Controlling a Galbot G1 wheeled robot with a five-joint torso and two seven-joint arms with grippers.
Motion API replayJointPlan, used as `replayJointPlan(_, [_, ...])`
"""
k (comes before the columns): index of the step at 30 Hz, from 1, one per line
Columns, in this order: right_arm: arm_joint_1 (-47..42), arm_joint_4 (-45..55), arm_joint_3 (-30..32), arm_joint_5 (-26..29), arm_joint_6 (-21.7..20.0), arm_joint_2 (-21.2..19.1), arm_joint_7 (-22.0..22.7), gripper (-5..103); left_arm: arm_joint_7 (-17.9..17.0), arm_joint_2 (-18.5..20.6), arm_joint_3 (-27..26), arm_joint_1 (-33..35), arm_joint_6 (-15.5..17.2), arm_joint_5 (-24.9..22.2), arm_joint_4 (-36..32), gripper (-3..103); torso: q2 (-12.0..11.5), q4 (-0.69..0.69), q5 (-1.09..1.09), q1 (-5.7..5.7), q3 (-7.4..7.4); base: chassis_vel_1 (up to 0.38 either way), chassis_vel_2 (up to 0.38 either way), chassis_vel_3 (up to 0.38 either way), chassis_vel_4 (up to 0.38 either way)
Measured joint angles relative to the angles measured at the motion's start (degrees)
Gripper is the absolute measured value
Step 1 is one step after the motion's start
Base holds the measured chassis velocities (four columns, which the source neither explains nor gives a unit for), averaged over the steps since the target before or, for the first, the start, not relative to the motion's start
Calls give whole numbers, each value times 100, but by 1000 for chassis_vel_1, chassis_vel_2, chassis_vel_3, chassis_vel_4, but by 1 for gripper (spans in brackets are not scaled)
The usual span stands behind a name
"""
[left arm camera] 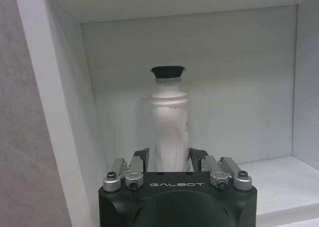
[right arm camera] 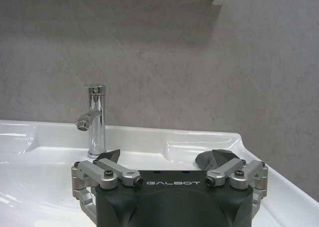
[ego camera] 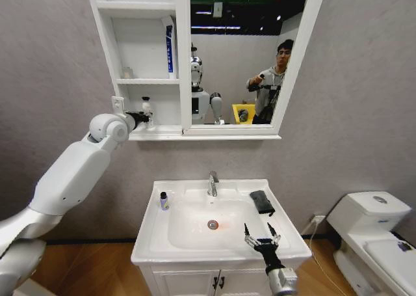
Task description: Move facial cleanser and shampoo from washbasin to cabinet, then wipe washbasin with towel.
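My left gripper (ego camera: 140, 119) reaches into the bottom shelf of the white wall cabinet (ego camera: 138, 81). In the left wrist view the left gripper (left arm camera: 169, 159) is opening around a white bottle with a black cap (left arm camera: 169, 122) that stands upright on the shelf; I cannot tell whether it is the cleanser or the shampoo. A small dark-capped bottle (ego camera: 164, 200) stands on the left ledge of the washbasin (ego camera: 195, 244). The dark towel (ego camera: 262, 201) lies on the right ledge. Just in front of it, over the front right rim, my right gripper (ego camera: 260, 234) is open and holds nothing.
The chrome tap (ego camera: 212, 184) rises at the back of the basin, also seen as the tap (right arm camera: 94, 119) ahead of the right gripper (right arm camera: 163, 158). A tall blue and white tube (ego camera: 169, 49) leans on the middle shelf. A toilet (ego camera: 374, 228) stands at the right.
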Motion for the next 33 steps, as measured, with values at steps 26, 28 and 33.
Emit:
replayJointPlan(26, [-299,211,-24,-178,-14,157,124,100,488,94,-1483,5025,-2603,1862,-2513,99,0,-1,0,-2,0,0,0,0,0])
replayJointPlan(28, [-328,294,15,-173,-19,145,157,100,547,-45,-1484,5255,-2662,2072,-2407,98,0,0,1,-2,-1,0,0,0,0])
replayJointPlan(33, [-421,701,206,-123,-27,110,283,100,673,-485,-1367,5726,-2692,2670,-1987,98,0,-2,1,-2,-1,0,0,0,0])
